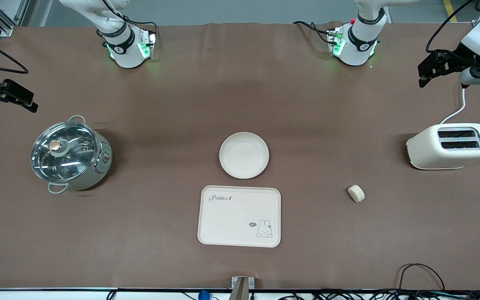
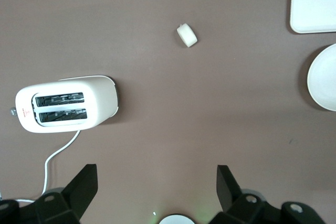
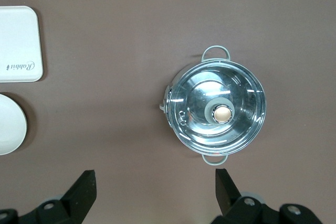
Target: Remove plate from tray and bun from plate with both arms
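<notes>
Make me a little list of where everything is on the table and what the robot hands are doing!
plate: on the table, empty, just farther from the front camera than the tray
tray: flat on the table, nothing on it
bun: on the table, between the tray and the toaster
toaster: at the left arm's end
pot: lid on, at the right arm's end
left gripper: open, empty, up near the toaster
right gripper: open, empty, up near the pot
</notes>
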Motion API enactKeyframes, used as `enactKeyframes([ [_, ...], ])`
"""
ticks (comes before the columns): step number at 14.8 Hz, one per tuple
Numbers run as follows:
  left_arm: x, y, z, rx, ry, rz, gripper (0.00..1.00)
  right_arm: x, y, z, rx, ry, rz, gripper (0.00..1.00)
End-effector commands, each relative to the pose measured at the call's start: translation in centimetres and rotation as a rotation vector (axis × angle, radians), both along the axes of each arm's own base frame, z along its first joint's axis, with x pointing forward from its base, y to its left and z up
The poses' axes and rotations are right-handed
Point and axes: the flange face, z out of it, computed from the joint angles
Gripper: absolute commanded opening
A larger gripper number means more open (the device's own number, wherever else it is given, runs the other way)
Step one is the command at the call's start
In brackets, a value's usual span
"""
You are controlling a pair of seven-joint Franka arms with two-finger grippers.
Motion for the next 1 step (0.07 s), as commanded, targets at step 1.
enactKeyframes([
  [1,-0.44,0.31,0.30,-0.032,0.013,-0.010,1.00,-0.91,0.58,0.28,-0.012,-0.001,0.003,1.00],
])
